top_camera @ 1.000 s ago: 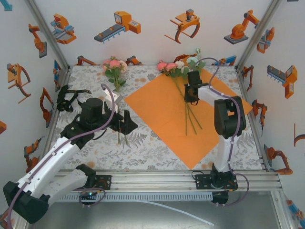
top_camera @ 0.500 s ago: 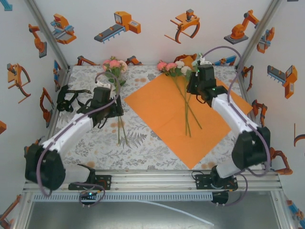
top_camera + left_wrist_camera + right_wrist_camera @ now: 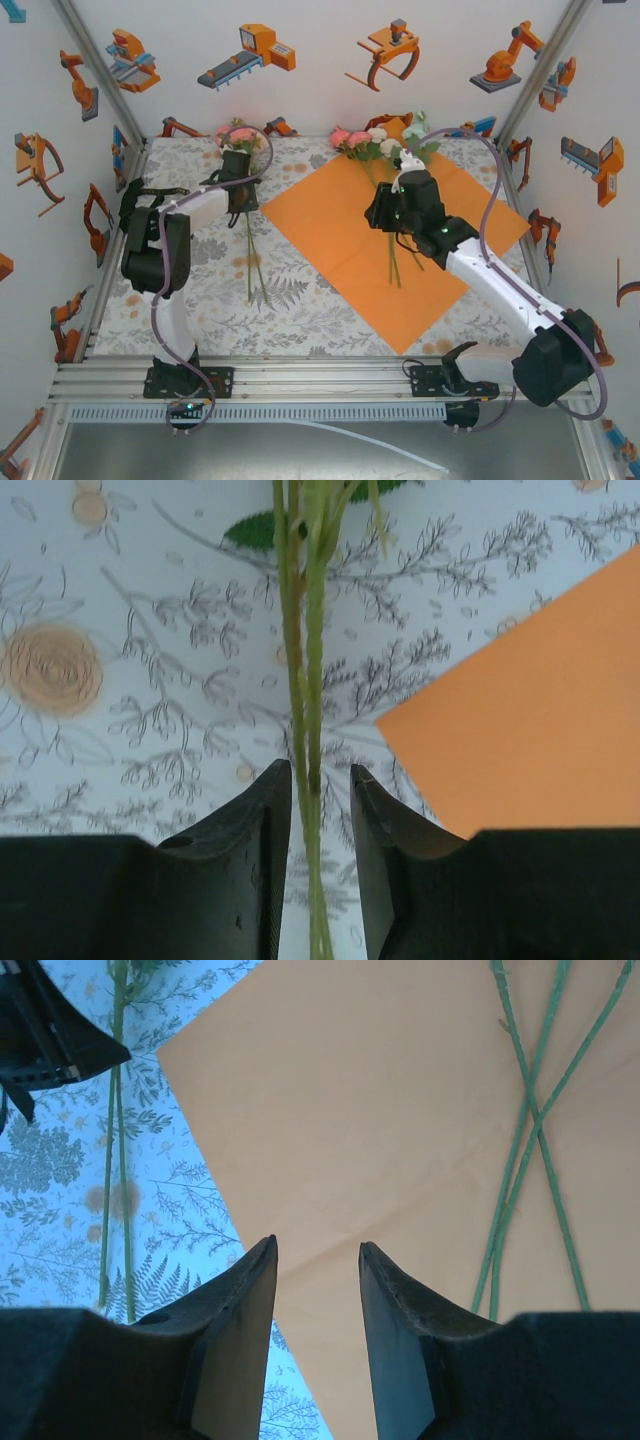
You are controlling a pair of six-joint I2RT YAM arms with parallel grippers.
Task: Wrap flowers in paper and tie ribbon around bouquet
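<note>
One bunch of pink and cream flowers [image 3: 238, 135] lies on the tablecloth at the back left, its stems [image 3: 305, 630] running toward me. My left gripper [image 3: 243, 200] points down over these stems. Its jaws stand narrowly apart on either side of them, with a little daylight at each side [image 3: 320, 768]. A second bunch of flowers [image 3: 372, 142] rests on the orange paper [image 3: 330, 235], its stems [image 3: 530, 1130] crossing. My right gripper [image 3: 383, 218] hovers open over the paper [image 3: 380, 1110], left of those stems, with nothing between its fingers [image 3: 318, 1242]. The black ribbon [image 3: 130, 203] lies heaped at the far left.
The paper's left corner [image 3: 540, 740] comes close to the left gripper. White walls with orange robot stickers enclose the table. The left arm's elbow [image 3: 150, 245] stands beside the ribbon heap. A metal rail [image 3: 320, 378] runs along the near edge.
The left arm swung back to the left bunch's stems and its jaws narrowed around them. The right gripper left the flower heads, rose over the paper and opened a little wider.
</note>
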